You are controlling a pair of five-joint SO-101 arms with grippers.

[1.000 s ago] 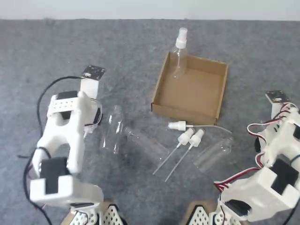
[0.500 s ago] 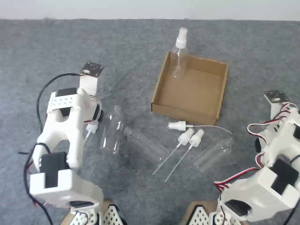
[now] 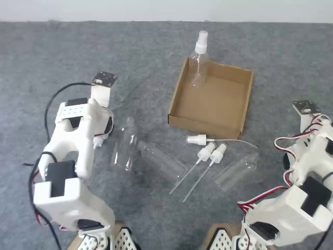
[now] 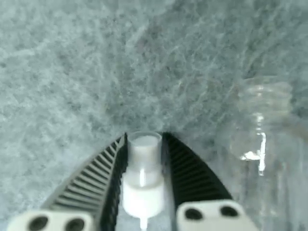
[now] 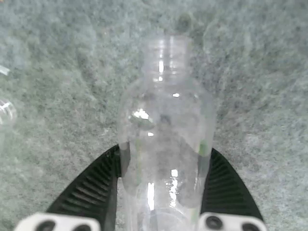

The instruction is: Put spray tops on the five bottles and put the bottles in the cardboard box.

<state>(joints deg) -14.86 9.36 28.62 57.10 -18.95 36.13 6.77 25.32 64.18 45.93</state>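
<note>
My left gripper [image 4: 143, 140] is shut on a white spray top [image 4: 142, 175], just above the grey mat. Beside it lies a clear bottle [image 4: 262, 103] with an open threaded neck. In the high view that spray top [image 3: 97, 141] peeks out from under the left arm, next to the lying bottle [image 3: 125, 146]. My right gripper [image 5: 166, 155] is part open around a clear, capless bottle [image 5: 166, 130] whose neck points away from the wrist. A capped bottle [image 3: 199, 58] stands at the far corner of the cardboard box [image 3: 235, 121].
Two more open bottles lie on the mat, one left of centre [image 3: 162, 161] and one right of centre [image 3: 239, 170]. Three loose spray tops [image 3: 207, 152] with long tubes lie between them, in front of the box. The right arm [image 3: 307, 172] sits at the right edge.
The left arm has shifted slightly, and the white spray top in its gripper now shows beside the lying bottle. The right arm has not moved.
</note>
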